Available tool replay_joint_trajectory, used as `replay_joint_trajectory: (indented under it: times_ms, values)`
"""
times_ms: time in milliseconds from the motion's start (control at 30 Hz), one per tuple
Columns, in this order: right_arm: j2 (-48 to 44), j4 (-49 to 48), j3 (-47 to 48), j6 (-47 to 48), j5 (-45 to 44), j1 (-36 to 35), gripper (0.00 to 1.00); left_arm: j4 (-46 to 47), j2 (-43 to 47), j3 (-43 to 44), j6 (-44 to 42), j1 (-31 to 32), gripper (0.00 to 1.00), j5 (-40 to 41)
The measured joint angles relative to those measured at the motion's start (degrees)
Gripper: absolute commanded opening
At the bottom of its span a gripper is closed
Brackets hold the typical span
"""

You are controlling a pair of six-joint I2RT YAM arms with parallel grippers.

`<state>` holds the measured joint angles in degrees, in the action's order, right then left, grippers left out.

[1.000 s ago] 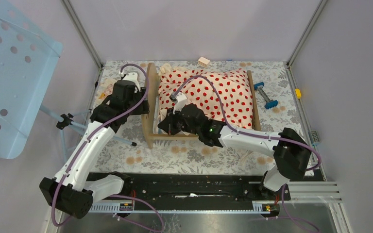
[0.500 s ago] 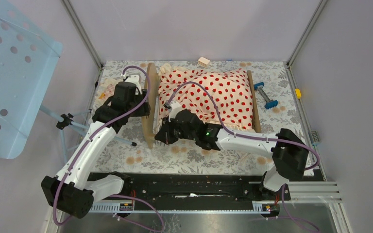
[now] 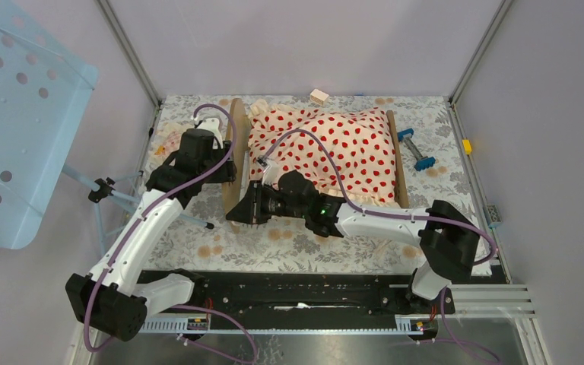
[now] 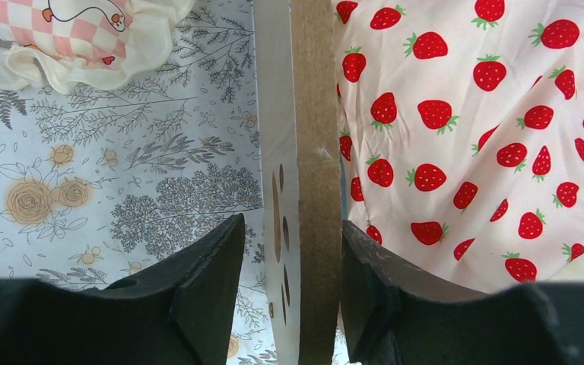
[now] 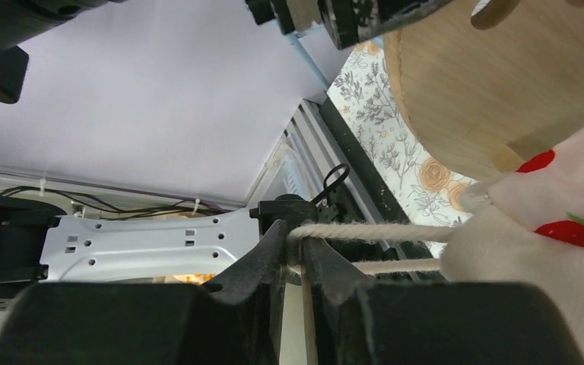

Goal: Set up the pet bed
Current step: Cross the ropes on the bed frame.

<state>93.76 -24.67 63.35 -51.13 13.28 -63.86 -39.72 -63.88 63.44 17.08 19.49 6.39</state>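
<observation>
1. Position of the task item. The pet bed (image 3: pixel 397 163) stood on the bench (image 4: pixel 122 175), its headboard (image 4: pixel 315 152) directly between the 2 fingers of your left hand (image 4: pixel 290 224).

2. Left hand. 1 finger stood on each side of the headboard, close to both faces. Whether they pressed on the wood cannot be told from the wrist view.

3. Right hand. Your right hand (image 5: pixel 295 239) sat at the near corner of the bed, just below the headboard's rounded edge. Its jaws were almost together, with a cream edge strand of the blanket (image 3: pixel 334 148) lying in the slit. Whether that strand was pinched or loose cannot be told.

4. Work done. The strawberry-print blanket lay spread over the frame from headboard to footboard, covering the mattress. The near edge beside the right hand looked bunched.

5. Work left. The pink checked pillow (image 4: pixel 68 30) lay on the bench beyond the left hand, outside the frame. Judged from this, you had yet to place the pillow and smooth the blanket edge.
</observation>
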Motion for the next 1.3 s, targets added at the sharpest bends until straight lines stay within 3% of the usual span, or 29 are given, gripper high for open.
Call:
replay_joint_trajectory:
  times_ms: [267,433,667,1067,1300]
  values:
    - [1.0,-1.3,-3.0,-2.7,0.8,0.0,0.26,0.5,0.0,-0.3,0.0,-0.1,0.5,-0.3]
    - [1.1,-0.9,-3.7,-3.3,0.8,0.0,0.37,0.5,0.0,-0.7,0.2,-0.1,0.51,-0.6]
    - [1.7,-3.3,-3.9,-5.6,2.6,0.0,0.46,0.5,0.0,-1.2,0.4,-0.1,0.51,-0.7]
    - [1.9,-2.6,-4.0,-4.5,3.6,-3.1,0.5,0.7,0.0,-1.3,0.5,-0.1,0.52,-1.3]
    - [1.6,1.8,-4.0,-0.3,-3.7,-6.4,0.54,0.8,0.0,-2.1,0.6,-0.1,0.52,-1.6]
